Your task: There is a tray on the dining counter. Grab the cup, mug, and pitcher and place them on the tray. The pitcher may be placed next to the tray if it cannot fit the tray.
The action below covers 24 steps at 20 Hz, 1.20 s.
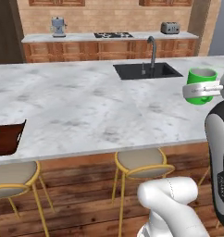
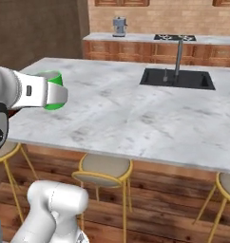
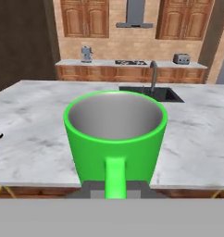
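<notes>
My gripper (image 3: 115, 189) is shut on the handle of the bright green mug (image 3: 115, 134), which hangs upright with its pale inside showing. In the left base view the mug (image 1: 200, 76) sits at the right edge, with the white hand across its front. In the right base view the mug (image 2: 54, 77) peeks out behind the hand at the left. The dark brown tray (image 1: 6, 138) lies on the dining counter (image 1: 86, 106) at the far left, cut off by the frame. The cup and the pitcher are out of view.
A black sink (image 1: 147, 71) with a tall faucet (image 1: 152, 48) is set into the counter's far right part. Yellow-legged stools (image 1: 140, 163) stand under the near edge. A back counter (image 1: 109, 37) carries a coffee machine, a hob and a toaster.
</notes>
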Available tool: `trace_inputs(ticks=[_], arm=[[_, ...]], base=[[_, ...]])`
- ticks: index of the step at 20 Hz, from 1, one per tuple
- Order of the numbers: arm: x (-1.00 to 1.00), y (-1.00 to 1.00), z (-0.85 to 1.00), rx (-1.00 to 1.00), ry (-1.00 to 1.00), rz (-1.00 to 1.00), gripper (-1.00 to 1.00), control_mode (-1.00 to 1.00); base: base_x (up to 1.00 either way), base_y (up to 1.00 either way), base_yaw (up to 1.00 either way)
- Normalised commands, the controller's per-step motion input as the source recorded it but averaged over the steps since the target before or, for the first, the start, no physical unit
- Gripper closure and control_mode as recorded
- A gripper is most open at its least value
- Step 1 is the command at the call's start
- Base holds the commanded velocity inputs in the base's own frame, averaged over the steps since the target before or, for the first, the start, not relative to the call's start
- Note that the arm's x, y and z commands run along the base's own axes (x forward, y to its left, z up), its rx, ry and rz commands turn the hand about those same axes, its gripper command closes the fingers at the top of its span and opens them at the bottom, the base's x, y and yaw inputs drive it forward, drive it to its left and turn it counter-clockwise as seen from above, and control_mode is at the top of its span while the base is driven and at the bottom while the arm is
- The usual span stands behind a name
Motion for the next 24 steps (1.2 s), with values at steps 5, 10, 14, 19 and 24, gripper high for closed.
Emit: trace_inputs(ticks=[5,10,14,19,24], arm=[[0.0,0.0,0.0,0.0,0.0,0.0,1.0,1.0],[0.0,0.0,0.0,0.0,0.0,0.0,1.0,1.0],[0.0,0.0,0.0,0.0,0.0,0.0,1.0,1.0],[0.0,0.0,0.0,0.0,0.0,0.0,1.0,1.0],[0.0,0.0,0.0,0.0,0.0,0.0,1.0,1.0]], base=[[0.0,1.0,-0.04],[0.0,1.0,-0.03],[0.0,1.0,-0.03],[0.0,1.0,-0.03],[0.05,0.98,-0.03]])
